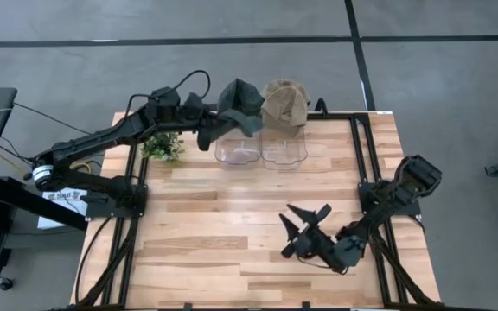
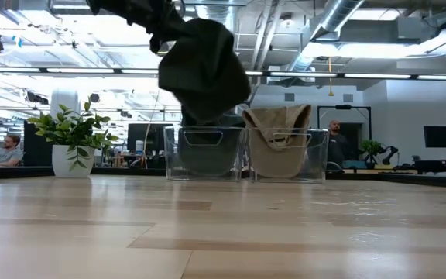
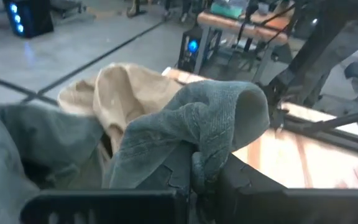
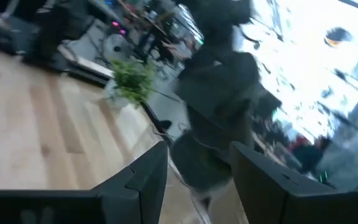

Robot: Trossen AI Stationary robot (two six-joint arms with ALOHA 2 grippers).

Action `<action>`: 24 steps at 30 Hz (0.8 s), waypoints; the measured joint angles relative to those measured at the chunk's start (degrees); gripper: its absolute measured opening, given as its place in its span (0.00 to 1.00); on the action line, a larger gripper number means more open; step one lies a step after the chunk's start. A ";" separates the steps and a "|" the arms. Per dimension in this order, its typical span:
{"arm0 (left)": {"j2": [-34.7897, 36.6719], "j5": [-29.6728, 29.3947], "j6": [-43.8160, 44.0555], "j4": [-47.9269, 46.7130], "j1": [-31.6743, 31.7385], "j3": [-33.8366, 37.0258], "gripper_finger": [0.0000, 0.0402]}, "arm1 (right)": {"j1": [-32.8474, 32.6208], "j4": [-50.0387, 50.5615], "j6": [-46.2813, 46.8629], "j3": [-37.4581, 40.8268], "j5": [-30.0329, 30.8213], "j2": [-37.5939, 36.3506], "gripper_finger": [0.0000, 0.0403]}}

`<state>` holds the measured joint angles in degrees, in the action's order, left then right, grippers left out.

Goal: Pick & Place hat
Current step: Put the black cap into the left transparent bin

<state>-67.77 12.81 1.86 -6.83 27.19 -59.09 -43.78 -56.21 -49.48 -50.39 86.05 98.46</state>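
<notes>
The dark green hat (image 1: 239, 105) is held pinched in the closed left pincer (image 1: 204, 136), hanging below it directly above the left clear bin (image 1: 237, 149), while the right pincer (image 1: 305, 226), parted and empty, is kept well apart over the table (image 1: 232, 242).

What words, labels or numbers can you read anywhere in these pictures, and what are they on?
None can be read.
White label on the left arm's base: print too small to read.
Dark green hat, tan hat, clear bins: no lettering visible.
</notes>
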 joint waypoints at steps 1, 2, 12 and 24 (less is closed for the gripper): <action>0.00 -0.03 0.01 -0.84 0.13 0.00 0.07 | 0.09 0.02 0.60 0.00 1.17 -0.86 0.41; 0.02 -0.04 -0.02 -1.63 0.25 0.00 0.08 | 0.33 0.09 0.88 0.07 2.27 -1.80 0.41; -0.42 -2.84 -0.14 -3.80 0.32 0.00 0.08 | 1.71 4.40 13.00 10.60 -9.38 -19.69 0.41; -3.07 -5.50 0.50 -5.14 1.58 0.00 0.08 | 28.04 38.19 44.03 15.43 -92.61 -30.00 0.41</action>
<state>-70.84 7.30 2.36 -11.96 28.78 -59.09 -15.74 -18.02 -5.44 -34.96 -6.57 68.47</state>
